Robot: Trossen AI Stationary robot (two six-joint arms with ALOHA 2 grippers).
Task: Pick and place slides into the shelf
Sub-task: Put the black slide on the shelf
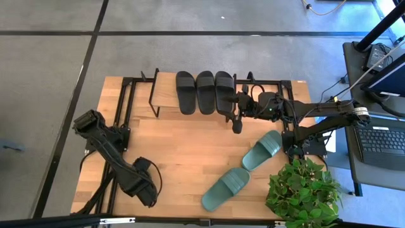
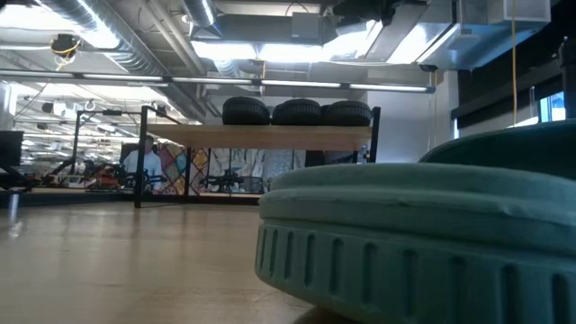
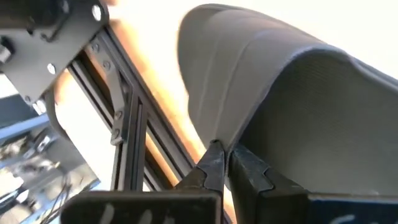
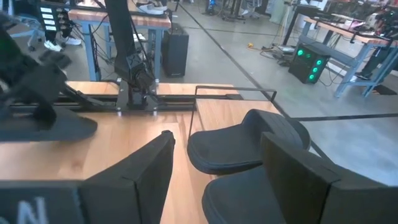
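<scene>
1. High view. Shows three black slides [image 1: 205,92] lined up side by side on the shelf [image 1: 166,88], at the far edge of the wooden table [image 1: 183,142]. Shows two green slides [image 1: 262,151] lying end to end on the table's right half, well apart from the shelf and just beside a potted plant [image 1: 302,189]. Places the right gripper [image 1: 238,113] at the shelf's right end, just beside the rightmost black slide. Places the left gripper [image 1: 147,195] low at the table's near left corner (cannot tell from here what lies under it).

2. Low view. Fills the foreground with the ribbed sole edge of one green slide [image 2: 423,234]. Behind it, shows the shelf [image 2: 261,137] with its light plank on thin black legs and the three black slides [image 2: 297,112] in a row on top, heels toward the camera. Shows neither gripper.

3. Left wrist view. Shows the left gripper [image 3: 225,165] with fingers [image 3: 211,168] pressed together, tips right against the edge of a dark slide [image 3: 298,93] that arches over them (cannot tell whether any of the strap is caught between the tips). Shows black metal framing [image 3: 124,124] alongside.

4. Right wrist view. Shows the right gripper [image 4: 221,140] with fingers [image 4: 137,174] spread wide, clasping nothing. Shows the black slides [image 4: 239,149] just beyond the fingertips, resting on the shelf [image 4: 214,115], with the table [image 4: 93,162] to one side.
</scene>
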